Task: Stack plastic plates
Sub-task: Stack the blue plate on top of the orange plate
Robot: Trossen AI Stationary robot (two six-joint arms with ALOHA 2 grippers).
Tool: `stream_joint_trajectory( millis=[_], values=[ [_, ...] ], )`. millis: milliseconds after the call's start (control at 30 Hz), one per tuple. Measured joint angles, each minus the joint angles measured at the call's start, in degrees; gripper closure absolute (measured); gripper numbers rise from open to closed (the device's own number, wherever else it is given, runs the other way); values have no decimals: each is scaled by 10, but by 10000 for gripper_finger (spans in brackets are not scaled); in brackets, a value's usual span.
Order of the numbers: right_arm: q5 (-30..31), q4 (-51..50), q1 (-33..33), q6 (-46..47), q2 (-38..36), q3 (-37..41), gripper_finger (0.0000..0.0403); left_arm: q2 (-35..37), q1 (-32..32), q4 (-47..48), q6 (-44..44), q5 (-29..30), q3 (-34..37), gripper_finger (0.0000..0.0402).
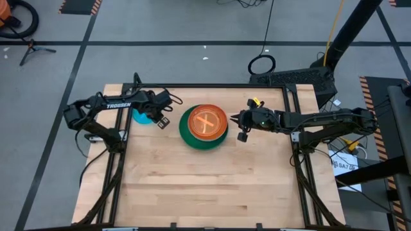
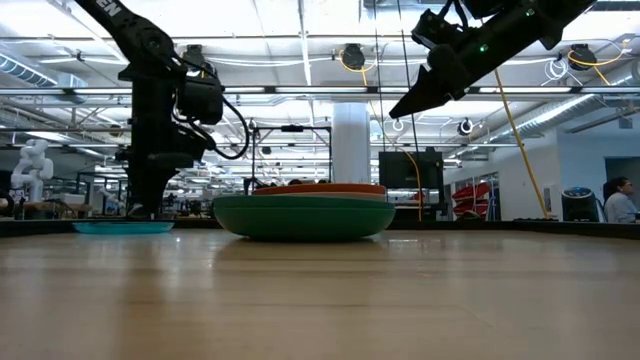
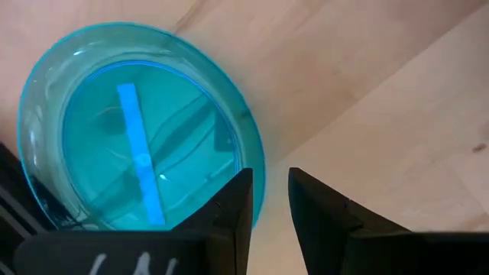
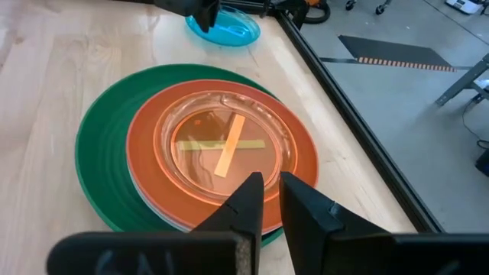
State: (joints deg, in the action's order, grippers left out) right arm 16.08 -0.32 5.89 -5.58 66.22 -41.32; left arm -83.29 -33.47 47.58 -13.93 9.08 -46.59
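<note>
A stack stands mid-table: a large dark green plate (image 1: pixel 186 136) (image 4: pixel 99 153) at the bottom, an orange-red plate (image 4: pixel 149 153) on it, and a small clear orange plate (image 4: pixel 221 137) on top. A small translucent blue plate (image 1: pixel 140 117) (image 3: pixel 137 130) lies flat on the table to the stack's left. My left gripper (image 1: pixel 158 118) (image 3: pixel 270 179) points down over the blue plate's rim (image 3: pixel 258 164), narrowly open, one finger over the plate and one over the wood. My right gripper (image 1: pixel 235 120) (image 4: pixel 271 179) hovers shut above the stack's right edge, holding nothing. My left gripper stands from above at the blue plate's rim (image 3: pixel 260 172) on the side facing the stack, one finger inside and one outside. I cannot tell whether either finger touches it. The plate lies flat on the table.
Black rails (image 1: pixel 292 122) frame the table's left, right and far edges. The wide near half of the wooden table (image 1: pixel 205 186) holds nothing. A person (image 2: pixel 620 200) sits far off in the room behind.
</note>
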Motion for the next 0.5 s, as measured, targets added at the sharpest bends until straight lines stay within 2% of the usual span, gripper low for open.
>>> stream_joint_trajectory(
  millis=[200,400,500],
  values=[
    [0,0,0,0,0,0,365,0,0,5,-1,49,0,308],
    [0,0,0,0,0,0,365,0,0,5,-12,62,0,308],
    [0,0,0,0,0,0,365,0,4,15,-5,48,0,312]
  ],
)
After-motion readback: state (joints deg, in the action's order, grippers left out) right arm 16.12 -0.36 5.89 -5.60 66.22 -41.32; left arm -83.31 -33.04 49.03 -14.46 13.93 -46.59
